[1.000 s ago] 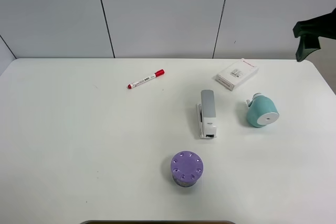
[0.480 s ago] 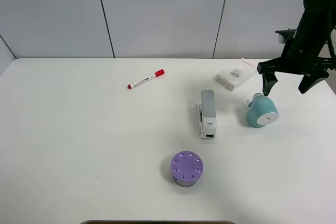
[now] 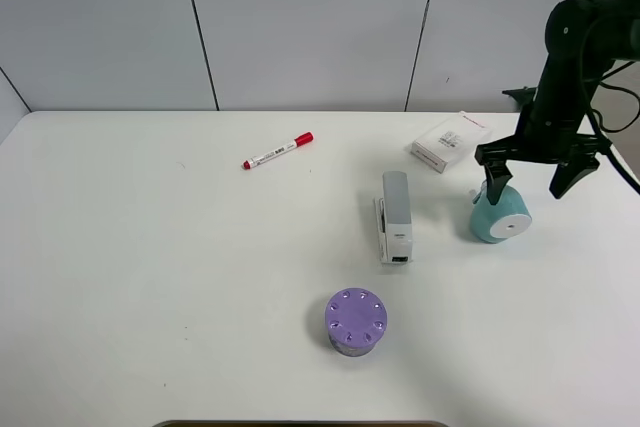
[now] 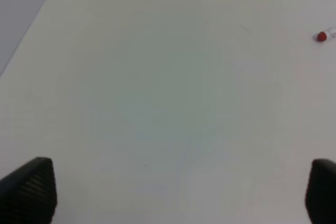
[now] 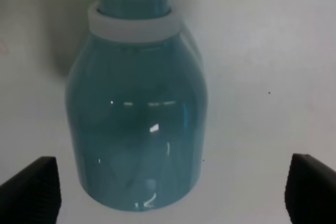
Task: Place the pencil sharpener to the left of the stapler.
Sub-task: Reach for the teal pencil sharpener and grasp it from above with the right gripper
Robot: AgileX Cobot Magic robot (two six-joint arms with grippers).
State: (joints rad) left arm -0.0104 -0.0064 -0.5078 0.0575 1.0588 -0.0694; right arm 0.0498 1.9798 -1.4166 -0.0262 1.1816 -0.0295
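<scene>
The teal pencil sharpener (image 3: 498, 214) lies on the table to the right of the grey-white stapler (image 3: 394, 215), its white round face turned toward the front. My right gripper (image 3: 533, 177) hangs open just behind and above the sharpener, one finger on each side. In the right wrist view the teal body (image 5: 136, 124) fills the middle, between two dark fingertips (image 5: 31, 188) spread wide at the frame's corners. The left gripper (image 4: 173, 192) is open over bare table; only its fingertips show, and it is out of the exterior view.
A purple dotted-top cylinder (image 3: 356, 321) stands in front of the stapler. A flat white box with red print (image 3: 451, 141) lies behind the sharpener, near my right arm. A red-capped marker (image 3: 277, 151) lies at the back centre-left; its cap (image 4: 322, 36) shows in the left wrist view.
My right arm has swung in from the far right edge and come down, so its open fingers now straddle the space just behind the sharpener. Nothing on the table has moved.
</scene>
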